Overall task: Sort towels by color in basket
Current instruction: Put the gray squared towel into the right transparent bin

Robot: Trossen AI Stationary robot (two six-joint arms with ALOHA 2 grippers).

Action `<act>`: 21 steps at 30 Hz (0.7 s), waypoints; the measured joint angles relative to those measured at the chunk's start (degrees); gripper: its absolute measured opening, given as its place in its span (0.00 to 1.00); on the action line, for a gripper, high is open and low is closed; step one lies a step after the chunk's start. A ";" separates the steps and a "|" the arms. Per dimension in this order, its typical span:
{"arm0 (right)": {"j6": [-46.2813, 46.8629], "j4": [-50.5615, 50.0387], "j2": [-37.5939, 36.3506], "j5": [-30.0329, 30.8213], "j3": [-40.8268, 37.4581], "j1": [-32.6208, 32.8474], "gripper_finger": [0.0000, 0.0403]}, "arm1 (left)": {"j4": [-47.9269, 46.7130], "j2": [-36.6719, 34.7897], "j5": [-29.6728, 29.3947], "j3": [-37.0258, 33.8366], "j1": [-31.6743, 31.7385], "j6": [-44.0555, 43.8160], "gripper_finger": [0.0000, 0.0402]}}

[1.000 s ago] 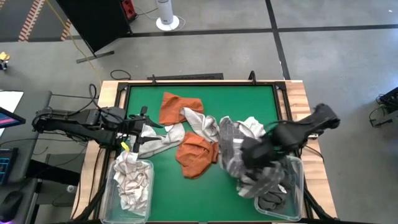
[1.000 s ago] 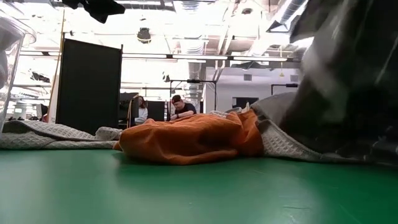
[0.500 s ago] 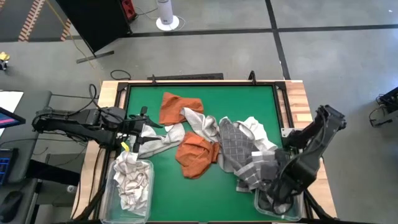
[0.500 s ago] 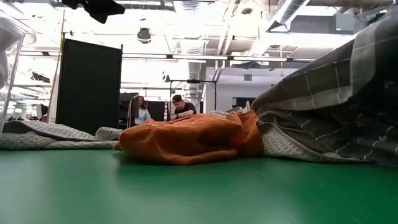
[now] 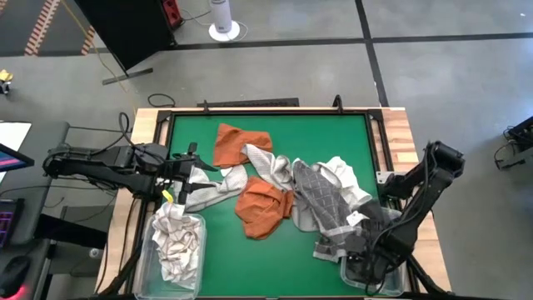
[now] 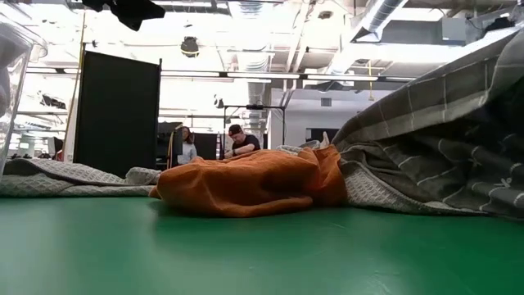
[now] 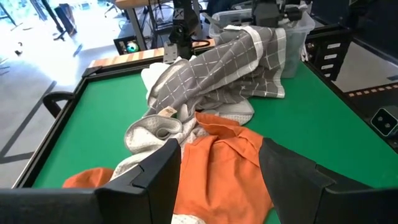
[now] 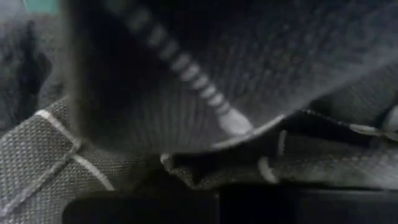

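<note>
Since a second ago: right hand [image 5: 371, 265] has dropped from above the table's right side into the right bin [image 5: 400, 282].

High view: hand pressed together, dragging the dark grey checked towel [image 5: 333, 212], which trails toward centre.

Left wrist view: left hand [image 7: 219, 163] spread, idle beside the orange towel [image 7: 222, 162].

A grey concrete floor [image 5: 275, 71] crossed by dark lines surrounds the wooden-edged green table [image 5: 275, 133]. A black upright partition panel [image 6: 117, 111] stands behind it, near a white round-based pedestal [image 5: 223, 18], perhaps a fan. Bright ceiling lights and exposed pipes [image 6: 246, 33] hang overhead. Two people [image 6: 211, 143] sit far back in the room.
</note>
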 joint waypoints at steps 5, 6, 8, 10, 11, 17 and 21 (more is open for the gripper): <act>9.92 6.24 0.05 7.36 -3.31 2.31 0.06 | -0.36 0.00 -0.09 0.00 0.02 0.00 0.52; 11.97 7.14 0.10 7.60 -3.88 2.74 0.06 | -0.34 0.00 -0.09 0.00 0.00 0.00 0.52; 16.60 8.57 0.30 8.77 -4.56 3.48 0.06 | -0.34 0.00 -0.09 0.00 0.00 0.00 0.52; 23.67 8.78 0.28 8.95 -4.65 3.98 0.06 | -0.35 0.00 -0.09 0.00 0.00 0.00 0.52; 27.26 8.80 0.26 8.83 -4.65 4.18 0.06 | -0.35 0.00 -0.09 0.00 0.02 -0.01 0.52; 43.17 8.97 -1.05 7.39 -4.74 5.86 0.07 | -0.32 0.02 -0.09 0.00 0.00 -0.07 0.52; 48.34 10.62 -1.10 6.06 -4.74 6.10 0.07 | -0.32 0.02 -0.09 0.00 0.00 -0.11 0.52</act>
